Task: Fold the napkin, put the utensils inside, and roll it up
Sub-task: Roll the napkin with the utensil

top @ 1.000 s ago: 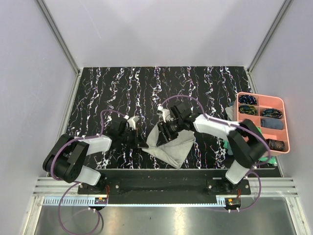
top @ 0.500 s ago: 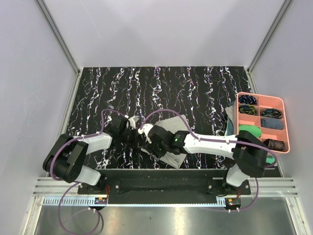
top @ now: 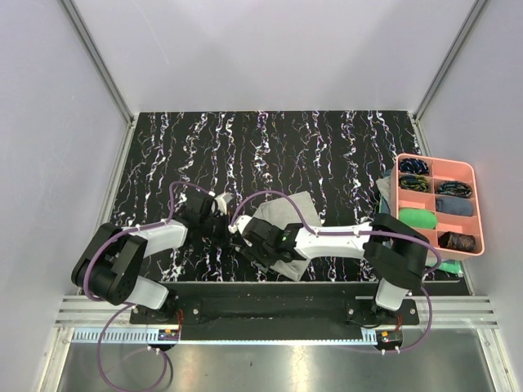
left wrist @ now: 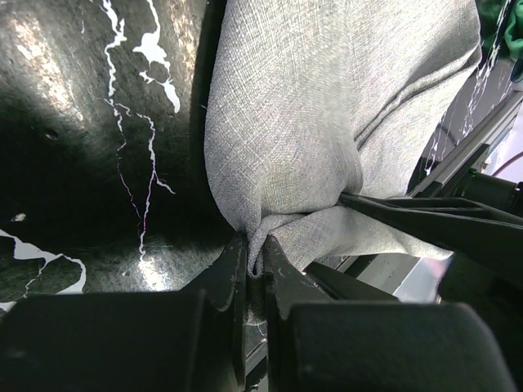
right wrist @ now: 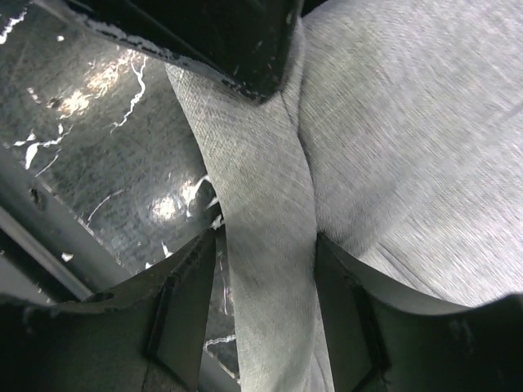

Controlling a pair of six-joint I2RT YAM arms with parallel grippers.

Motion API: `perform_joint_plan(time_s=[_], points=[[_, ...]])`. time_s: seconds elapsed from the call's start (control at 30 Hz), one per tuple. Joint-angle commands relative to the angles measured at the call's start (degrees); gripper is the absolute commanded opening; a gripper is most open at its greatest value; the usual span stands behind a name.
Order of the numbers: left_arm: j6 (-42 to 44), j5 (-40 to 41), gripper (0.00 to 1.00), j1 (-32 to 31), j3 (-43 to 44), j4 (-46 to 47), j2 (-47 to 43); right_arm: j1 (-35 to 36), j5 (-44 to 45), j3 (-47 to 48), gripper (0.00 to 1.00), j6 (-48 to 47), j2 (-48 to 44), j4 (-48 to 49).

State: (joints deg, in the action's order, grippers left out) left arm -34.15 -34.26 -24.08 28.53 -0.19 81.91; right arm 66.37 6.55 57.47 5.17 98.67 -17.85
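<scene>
On the black marbled bench (top: 327, 147), one napkin (top: 284, 214) lies crumpled well left of the one pink tray (top: 435, 158). Left jaws are clenched on its corner; right jaws stand spread astride a fold beside them.

We see the top view bright, even and sharp. Glare spots gleam on the dark table (right wrist: 98, 90) in both wrist views; the napkin (right wrist: 409, 122) smears soft in the right one.
</scene>
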Motion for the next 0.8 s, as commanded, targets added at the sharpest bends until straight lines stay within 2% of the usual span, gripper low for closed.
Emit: perform_joint_plan(time_s=[0.0, 0.1, 0.27, 0.3, 0.33, 0.4, 0.43, 0.53, 0.63, 0.77], points=[[1.37, 0.16, 0.0, -0.01, 2.23, 0.71, -0.08, 0.34, 1.89, -0.26, 0.59, -0.34, 3.62, 1.5], [1.28, -0.1, 0.0, -0.01, 2.23, 1.06, -0.08, 0.34, 1.89, -0.08, 0.55, 0.28, 5.38, 1.32], [1.11, -0.02, 0.0, 0.17, 2.14, 1.77, -0.87, 0.34, -2.22, -0.17, 0.33, 2.47, 6.36, -0.26], [0.67, 0.16, 0.06, 0.26, 2.05, 2.38, -1.22, 0.34, -3.46, -0.52, 0.29, 2.83, 6.27, -0.43], [0.49, 0.42, 0.23, 0.43, 1.96, 2.73, -1.75, 0.34, -6.08, -0.78, 0.25, 3.26, 6.01, -0.52], [-0.04, 1.29, 0.37, 1.13, 2.05, 3.17, -3.68, -0.01, -9.52, -1.57, 0.22, 3.71, 5.66, -0.26], [-0.12, 1.91, 0.53, 1.48, 2.05, 3.09, -4.47, -0.36, -12.58, -1.75, 0.21, 4.23, 5.48, -0.09], [0.05, 5.16, 0.7, 1.84, 1.61, 1.95, -7.98, -2.38, -18.65, -3.15, 0.2, 4.93, 4.6, 1.49], [0.31, 8.15, 0.76, 2.1, -0.14, 1.07, -11.58, -6.42, -25.76, -5.0, 0.19, 5.38, 2.93, 4.04], [0.66, 10.09, 0.79, 2.45, -3.21, 1.23, -14.75, -11.25, -33.43, -5.53, 0.19, 5.12, 2.22, 5.8]])
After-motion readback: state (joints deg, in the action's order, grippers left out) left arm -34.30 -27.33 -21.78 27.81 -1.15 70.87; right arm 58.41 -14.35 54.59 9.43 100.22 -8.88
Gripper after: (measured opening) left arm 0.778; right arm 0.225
